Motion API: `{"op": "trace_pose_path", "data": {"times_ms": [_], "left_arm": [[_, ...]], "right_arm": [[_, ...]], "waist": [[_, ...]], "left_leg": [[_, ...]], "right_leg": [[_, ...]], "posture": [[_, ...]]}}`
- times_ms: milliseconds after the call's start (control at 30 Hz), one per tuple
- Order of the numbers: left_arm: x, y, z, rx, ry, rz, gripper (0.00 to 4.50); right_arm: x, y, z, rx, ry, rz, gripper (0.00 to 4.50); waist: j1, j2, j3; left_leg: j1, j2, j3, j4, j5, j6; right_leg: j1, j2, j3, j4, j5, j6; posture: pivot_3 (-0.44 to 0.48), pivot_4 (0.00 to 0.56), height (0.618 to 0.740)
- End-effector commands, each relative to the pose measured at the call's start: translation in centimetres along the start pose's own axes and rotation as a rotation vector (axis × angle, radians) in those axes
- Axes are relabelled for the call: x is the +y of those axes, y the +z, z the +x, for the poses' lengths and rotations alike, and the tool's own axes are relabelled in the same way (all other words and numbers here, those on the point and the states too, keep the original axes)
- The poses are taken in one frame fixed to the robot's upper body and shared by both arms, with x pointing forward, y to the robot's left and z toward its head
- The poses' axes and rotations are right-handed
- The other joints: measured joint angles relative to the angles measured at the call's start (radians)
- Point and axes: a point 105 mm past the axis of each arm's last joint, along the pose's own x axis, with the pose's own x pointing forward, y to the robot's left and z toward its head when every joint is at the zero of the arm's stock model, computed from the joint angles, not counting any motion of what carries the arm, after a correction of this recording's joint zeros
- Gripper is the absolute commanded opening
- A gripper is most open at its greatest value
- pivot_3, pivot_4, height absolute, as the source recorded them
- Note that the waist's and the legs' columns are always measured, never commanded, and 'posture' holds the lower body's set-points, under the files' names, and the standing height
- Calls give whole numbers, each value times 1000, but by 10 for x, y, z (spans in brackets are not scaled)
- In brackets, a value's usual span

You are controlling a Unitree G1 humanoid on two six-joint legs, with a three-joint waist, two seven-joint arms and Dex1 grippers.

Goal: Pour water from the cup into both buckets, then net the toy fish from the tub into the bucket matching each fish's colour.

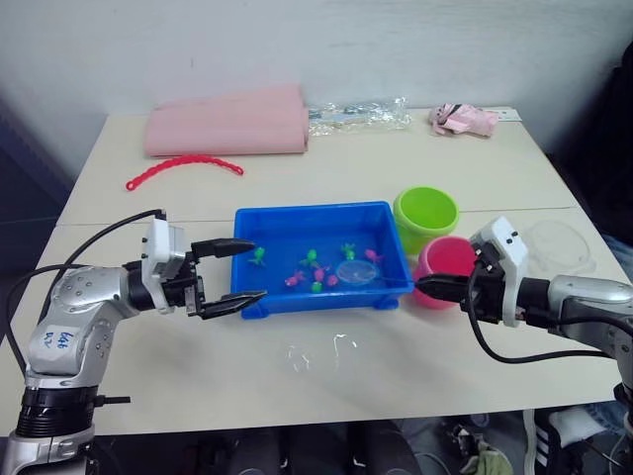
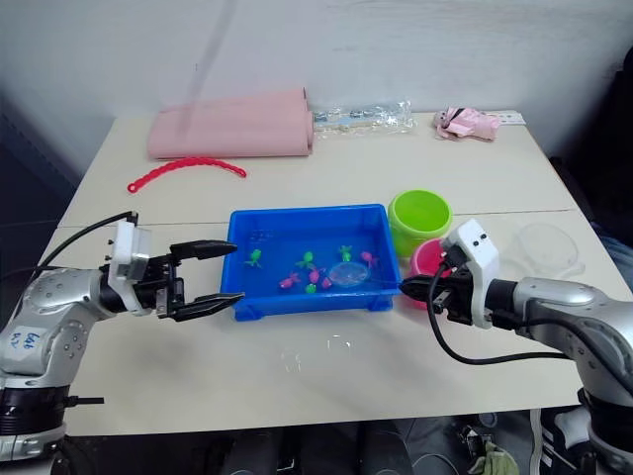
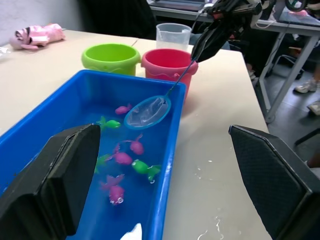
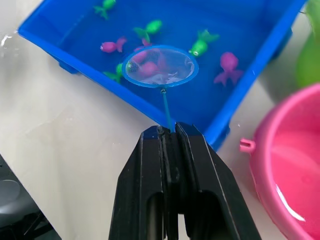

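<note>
Two buckets stand at the right end of the tub (image 1: 282, 226): the lime green bucket (image 1: 426, 218) just beyond the tub's far right corner, the pink bucket (image 1: 444, 269) nearer, just off the tub's right wall, the two pails close against each other. One clear cup (image 1: 560, 247) sits on the surface (image 1: 396, 163) to the right of both, apart from them.

Eight or so toy fish lie in the tub's water, mostly toward its right half; I count about four green fish (image 3: 145, 168) and four pink fish (image 3: 122, 158), though some overlap. One net (image 4: 159, 66) hangs over them, its light blue hoop above a pink fish near the tub's near wall, its thin handle running back over the rim.

Both arms are low over the surface. The right pincer (image 4: 169, 134) has its fingers pressed together on the net's handle, just in front of the pink bucket. The left pincer (image 1: 235, 273) holds nothing and is spread wide, one finger above the tub's left rim and the other at its near left corner.

Far back lie a folded pink cloth (image 1: 229, 124), a red beaded strip (image 1: 184, 166), a clear wrapper (image 1: 358, 115) and a small pink toy (image 1: 462, 120). Open surface runs along the near edge, with a few water spots (image 1: 318, 351).
</note>
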Motion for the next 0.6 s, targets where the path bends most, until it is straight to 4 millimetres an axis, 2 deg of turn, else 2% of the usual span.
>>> {"op": "trace_pose_path", "data": {"times_ms": [33,267,400,600], "left_arm": [[-5,11,7,-31,-37,30,4467],[-11,12,15,-38,-70,36,4467],[-16,10,16,-46,-59,30,4467],[-22,6,17,-51,-33,21,4467]], "right_arm": [[-5,7,-1,45,-40,17,0],[-9,17,11,186,-58,55,0],[-7,22,11,213,-33,56,0],[-17,26,19,229,-114,48,0]], "waist": [[-3,0,0],[-3,0,0],[-1,0,0],[-1,0,0]], "left_leg": [[0,0,0,0,0,0],[0,0,1,0,0,0],[-1,0,1,0,-1,0],[-1,0,2,0,-1,1]], "right_leg": [[0,0,0,0,0,0],[-1,0,0,0,0,0],[-1,0,0,0,0,0],[-1,-1,0,-1,0,0]], "posture": [[0,150,740],[0,150,740],[0,150,740],[0,150,740]]}}
